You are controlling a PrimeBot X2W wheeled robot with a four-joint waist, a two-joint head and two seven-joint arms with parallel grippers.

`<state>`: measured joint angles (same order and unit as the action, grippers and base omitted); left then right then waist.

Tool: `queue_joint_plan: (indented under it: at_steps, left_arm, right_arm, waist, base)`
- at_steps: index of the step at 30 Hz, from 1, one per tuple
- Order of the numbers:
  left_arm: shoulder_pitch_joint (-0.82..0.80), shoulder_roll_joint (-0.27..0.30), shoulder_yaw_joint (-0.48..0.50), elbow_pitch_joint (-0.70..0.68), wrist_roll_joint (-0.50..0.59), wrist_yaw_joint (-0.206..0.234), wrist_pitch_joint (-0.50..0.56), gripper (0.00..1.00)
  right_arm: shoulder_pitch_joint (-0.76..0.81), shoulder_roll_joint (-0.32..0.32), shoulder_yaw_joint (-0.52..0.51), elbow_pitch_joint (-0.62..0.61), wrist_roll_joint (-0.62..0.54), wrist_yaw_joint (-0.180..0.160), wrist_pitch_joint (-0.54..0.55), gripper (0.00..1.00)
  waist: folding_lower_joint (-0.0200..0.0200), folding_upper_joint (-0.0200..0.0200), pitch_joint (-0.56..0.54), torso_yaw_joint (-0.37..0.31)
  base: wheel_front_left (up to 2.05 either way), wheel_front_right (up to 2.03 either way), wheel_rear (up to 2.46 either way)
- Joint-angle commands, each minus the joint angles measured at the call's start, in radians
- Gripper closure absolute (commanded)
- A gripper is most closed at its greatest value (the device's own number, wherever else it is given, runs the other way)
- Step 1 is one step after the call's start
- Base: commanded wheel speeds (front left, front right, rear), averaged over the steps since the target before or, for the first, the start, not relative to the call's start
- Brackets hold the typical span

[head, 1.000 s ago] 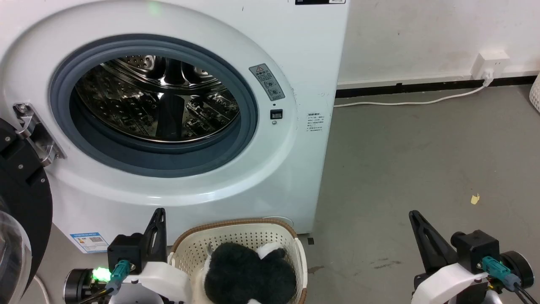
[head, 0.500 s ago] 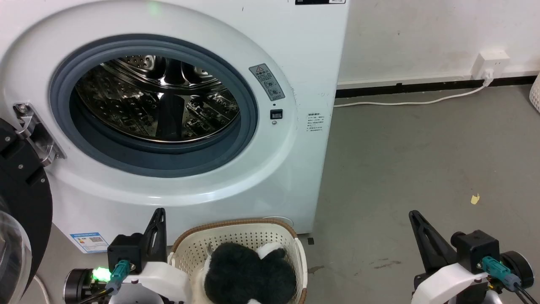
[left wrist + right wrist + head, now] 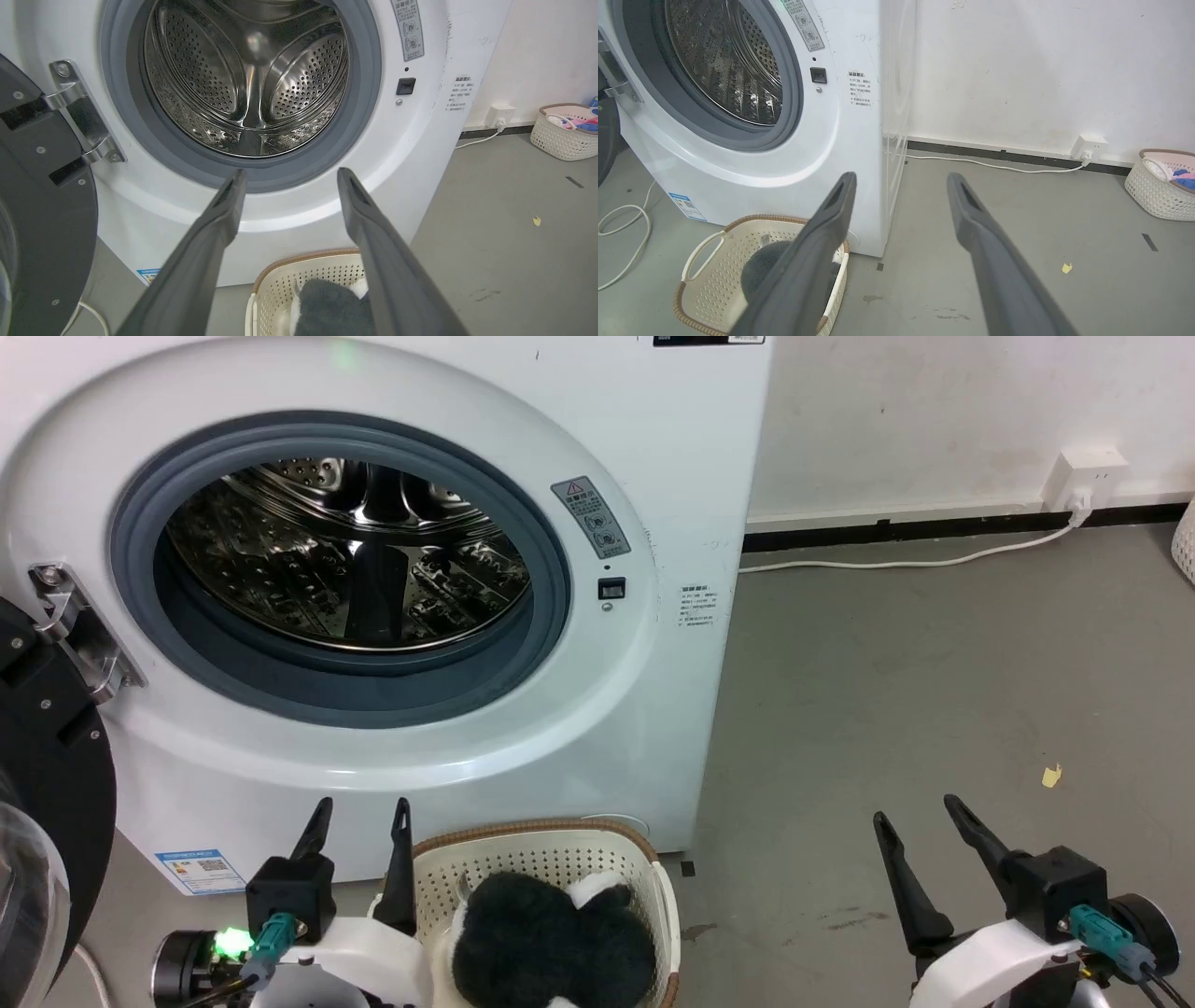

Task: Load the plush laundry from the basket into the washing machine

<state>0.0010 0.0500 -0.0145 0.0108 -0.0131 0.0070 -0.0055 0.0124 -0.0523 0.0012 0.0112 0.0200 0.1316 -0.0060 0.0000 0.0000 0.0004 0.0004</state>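
Note:
The washing machine stands with its black-rimmed glass door swung open to the left, and its steel drum is bare. In front of it on the floor sits the cream basket, holding the black-and-white plush laundry. My left gripper is open just left of the basket's rim, with nothing between its fingers. Well to the right, over bare floor, my right gripper is also open and holds nothing. The left wrist view looks past the left gripper into the drum, with the plush laundry below.
A white power cord runs along the wall to a socket. A second basket with coloured clothes stands at the far right by the wall. A loose cable lies on the floor left of the machine.
Both grippers, shut in the earlier frames, now stand with their fingers spread apart. The arms, basket and plush have kept their places.

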Motion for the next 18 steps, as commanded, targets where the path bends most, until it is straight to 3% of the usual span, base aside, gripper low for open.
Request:
queue_joint_plan:
  at_steps: [1,18]
  left_arm:
    - [-0.002,0.000,-0.007,0.009,-0.014,0.007,-0.012,0.00]
    - [-0.048,0.000,-0.053,0.093,-0.080,0.023,-0.039,0.00]
  right_arm:
    - [0.006,0.000,-0.003,0.006,0.016,0.000,-0.012,0.00]
    - [0.000,0.000,-0.011,0.031,0.079,0.000,-0.045,0.00]
  waist:
    - [0.0000,0.0000,0.001,0.000]
    - [0.0000,0.0000,0.031,-0.005]
  base:
    - [0.00,0.00,0.00]
    - [0.00,0.00,0.00]
